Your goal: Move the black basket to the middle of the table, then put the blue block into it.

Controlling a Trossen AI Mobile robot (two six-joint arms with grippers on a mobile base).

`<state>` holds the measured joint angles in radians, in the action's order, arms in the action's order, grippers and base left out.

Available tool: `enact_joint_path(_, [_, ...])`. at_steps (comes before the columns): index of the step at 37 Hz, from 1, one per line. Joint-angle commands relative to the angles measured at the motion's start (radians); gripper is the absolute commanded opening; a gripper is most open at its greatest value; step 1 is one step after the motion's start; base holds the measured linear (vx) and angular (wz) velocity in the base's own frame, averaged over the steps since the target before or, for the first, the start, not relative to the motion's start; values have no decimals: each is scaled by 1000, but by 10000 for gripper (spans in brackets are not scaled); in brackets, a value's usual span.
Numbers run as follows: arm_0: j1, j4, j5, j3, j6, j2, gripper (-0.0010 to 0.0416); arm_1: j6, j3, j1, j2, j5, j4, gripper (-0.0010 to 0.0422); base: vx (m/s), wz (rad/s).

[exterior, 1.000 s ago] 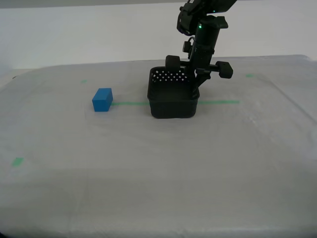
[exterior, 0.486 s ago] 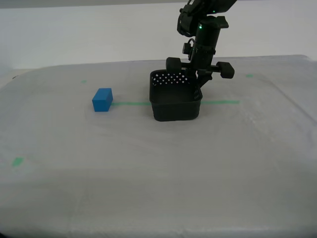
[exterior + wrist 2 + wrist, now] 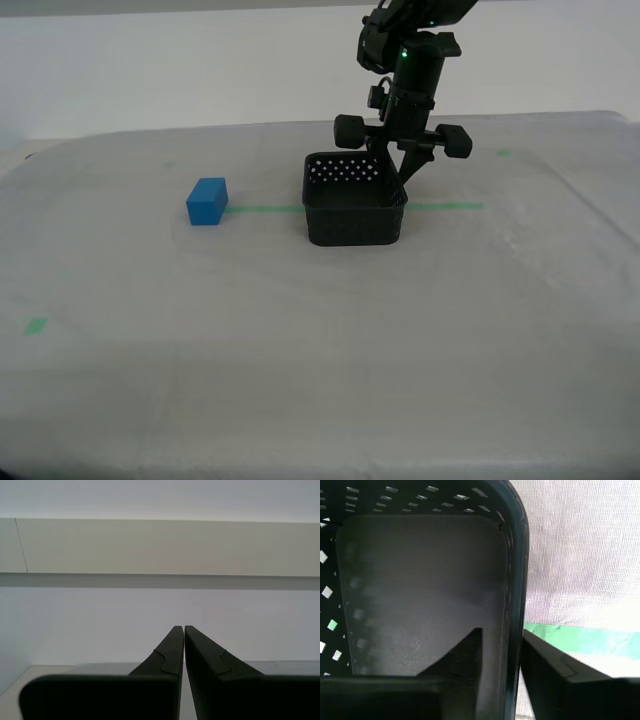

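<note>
The first tool (image 3: 512, 655) straddles the black basket (image 3: 354, 208) wall, seemingly loosened; lifting crookedly could snag and tip it. The second tool (image 3: 184, 630) is pressed together, empty.

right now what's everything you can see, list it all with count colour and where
black basket: one, black with perforated walls, on the table near the middle of the exterior view, sitting over the green tape line, nothing inside it
blue block: one, bright blue, on the table toward the exterior view's left of the basket, apart from it, at the end of the tape line
table: one, pale grey-white surface
green tape line: one, green, running across the table from the block and under the basket
green tape marks: a few small ones, green, scattered on the table
my first gripper: one, black, one finger inside and one outside the basket wall
my second gripper: one, black, shut, facing a pale wall, holding nothing
</note>
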<state>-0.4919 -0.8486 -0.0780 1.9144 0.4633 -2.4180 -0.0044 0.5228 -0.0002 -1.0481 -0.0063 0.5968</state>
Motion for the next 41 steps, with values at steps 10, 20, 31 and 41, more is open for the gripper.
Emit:
enact_joint_path(10, [-5,3,1,1,-12,1,288,2,0,0,0,-1,3,0,0,0])
enact_joint_path(20, [-6,-7,-16,1,-24,1,386,2,0,0,0,-1,3,0,0,0])
enact_joint_path(31, [-8,-25,-21,1,-95,3,407,2,0,0,0,-1,3,0,0,0])
enact_joint_path(41, [-16,-31,22,1,-98,48,403,2,0,0,0,-1,3,0,0,0])
